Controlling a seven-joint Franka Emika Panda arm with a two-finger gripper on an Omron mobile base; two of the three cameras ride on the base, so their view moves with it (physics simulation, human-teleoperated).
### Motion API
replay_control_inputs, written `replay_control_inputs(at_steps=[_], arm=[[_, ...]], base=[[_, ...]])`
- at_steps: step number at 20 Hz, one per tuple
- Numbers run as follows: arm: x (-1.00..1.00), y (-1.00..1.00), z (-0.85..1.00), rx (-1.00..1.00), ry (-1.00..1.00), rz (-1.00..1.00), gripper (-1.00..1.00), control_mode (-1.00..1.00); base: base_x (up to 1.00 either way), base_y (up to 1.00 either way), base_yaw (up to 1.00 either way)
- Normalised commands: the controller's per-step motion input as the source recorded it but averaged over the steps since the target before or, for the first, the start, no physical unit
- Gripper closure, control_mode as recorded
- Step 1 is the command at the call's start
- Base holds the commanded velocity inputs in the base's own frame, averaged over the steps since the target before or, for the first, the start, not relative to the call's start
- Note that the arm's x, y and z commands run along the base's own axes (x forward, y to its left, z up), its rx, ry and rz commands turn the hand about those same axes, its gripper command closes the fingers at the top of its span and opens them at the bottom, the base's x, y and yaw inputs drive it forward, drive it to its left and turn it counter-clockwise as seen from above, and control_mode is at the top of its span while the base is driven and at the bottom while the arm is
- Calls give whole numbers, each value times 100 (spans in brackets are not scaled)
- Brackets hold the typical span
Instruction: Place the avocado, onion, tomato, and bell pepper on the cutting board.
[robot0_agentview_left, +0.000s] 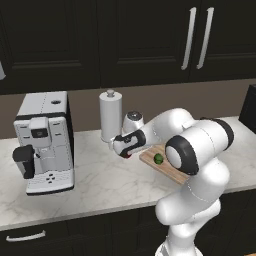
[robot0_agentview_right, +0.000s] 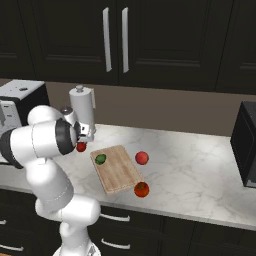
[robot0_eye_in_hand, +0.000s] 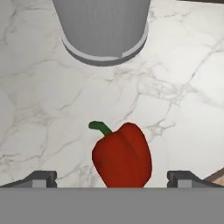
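With its fingers spread wide apart, the tool (robot0_eye_in_hand: 112, 177) hovers over the red bell pepper (robot0_eye_in_hand: 122, 156) on the counter (robot0_eye_in_hand: 39, 113), while the avocado (robot0_agentview_right: 100, 159) lies to its right on the cutting board (robot0_agentview_right: 120, 172).

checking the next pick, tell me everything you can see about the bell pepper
The pepper is glossy deep red, lobed, with a short curved green stem at its upper left in the hand view. It looks whole. It lies on the white marbled counter, off the board, near the base of the grey paper towel holder. The open tool hangs right above it, fingers either side, not touching it as far as can be seen. In the right base view it peeks out red beside the arm.
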Motion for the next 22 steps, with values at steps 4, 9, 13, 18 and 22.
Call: replay_control_inputs(at_steps=[4, 9, 13, 18, 22], arm=[[17, 0, -17, 0, 4, 0, -100, -100], [15, 0, -15, 0, 3, 0, -100, -100], [13, 0, -18, 0, 2, 0, -100, -100], [11, 0, -22, 0, 4, 0, -100, -100], [8, 0, -24, -1, 4, 0, -100, -100]], base=[[0, 0, 0], [0, 0, 0], [0, 0, 0], [0, 0, 0], [0, 0, 0]])
